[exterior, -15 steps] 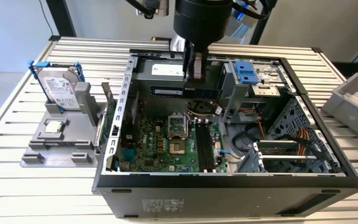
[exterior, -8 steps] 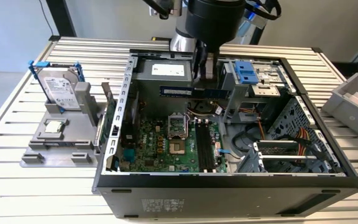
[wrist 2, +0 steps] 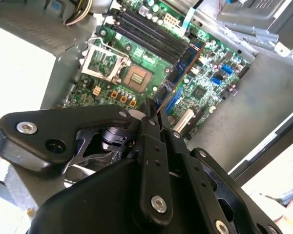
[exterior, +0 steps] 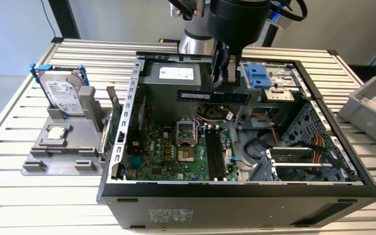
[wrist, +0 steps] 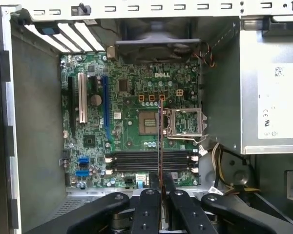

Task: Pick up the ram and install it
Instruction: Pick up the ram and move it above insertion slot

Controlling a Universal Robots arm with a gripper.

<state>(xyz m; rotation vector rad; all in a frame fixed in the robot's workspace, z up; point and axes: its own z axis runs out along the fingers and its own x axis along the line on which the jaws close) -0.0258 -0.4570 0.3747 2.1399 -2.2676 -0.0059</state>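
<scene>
My gripper (exterior: 222, 81) hangs over the open computer case (exterior: 119, 147), shut on the ram (exterior: 213, 96), a long bluish stick held level above the motherboard (exterior: 162, 156). In the second wrist view the ram (wrist 2: 183, 66) juts out from between the fingertips of the gripper (wrist 2: 154, 111) over the board. In the first wrist view the ram (wrist: 160, 141) appears edge-on as a thin line running out from the gripper (wrist: 160, 187), crossing the black memory slots (wrist: 151, 161). Those slots (exterior: 215, 152) lie lower in the case, well below the stick.
A silver hard drive in a blue frame (exterior: 64, 90) and a small square chip (exterior: 57, 132) sit on a grey fixture at the exterior view's left. A grey bin (exterior: 371, 112) stands at the right. Inside the case are the power supply (exterior: 175, 73), CPU socket (exterior: 186, 142) and cables (exterior: 260, 147).
</scene>
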